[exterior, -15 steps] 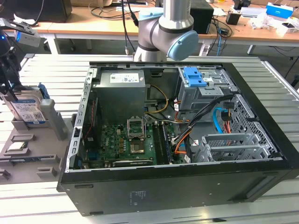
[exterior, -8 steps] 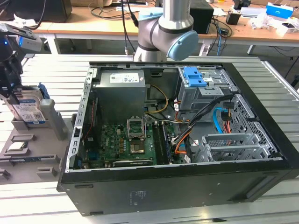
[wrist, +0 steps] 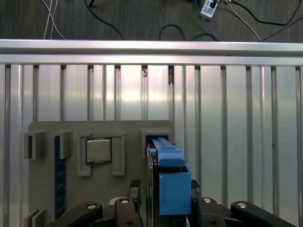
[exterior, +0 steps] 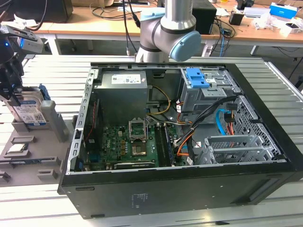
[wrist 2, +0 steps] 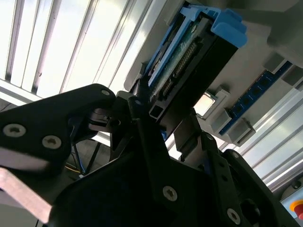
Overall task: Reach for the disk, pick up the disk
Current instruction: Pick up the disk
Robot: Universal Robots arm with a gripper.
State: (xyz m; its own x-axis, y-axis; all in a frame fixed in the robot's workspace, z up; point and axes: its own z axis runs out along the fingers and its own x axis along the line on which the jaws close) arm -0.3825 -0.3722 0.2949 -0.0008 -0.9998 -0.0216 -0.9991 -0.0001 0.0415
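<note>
Exterior view's left edge has the pincer (exterior: 14,92) low over the disk (exterior: 28,113). The disk stands on edge in the grey slotted stand (exterior: 51,118), its white-and-blue label facing out. The stand rises from a grey parts tray (exterior: 45,153) on the slatted metal tabletop (exterior: 52,66), and a processor chip (wrist: 98,150) lies in a tray pocket just beside the disk's slot. Right of the tray sits an open computer case (exterior: 165,194), well apart from the disk, with the robot arm (exterior: 163,28) rising on its far side. In both wrist views the disk's blue carrier rail and connector edge sit right in the pincer's mouth, but I cannot tell whether the pincer is clamped on the disk or merely around it. The disk is not yet lifted and is seated in its slot. It looks stiff and dense, probably heavy for its size, with smooth metal faces that could slip. It likely takes knocks badly. The sound hold seems to be across the two broad faces near the upper edge, clear of the connector pins and bare circuit board. A straight pull along the slot should keep it from binding.
</note>
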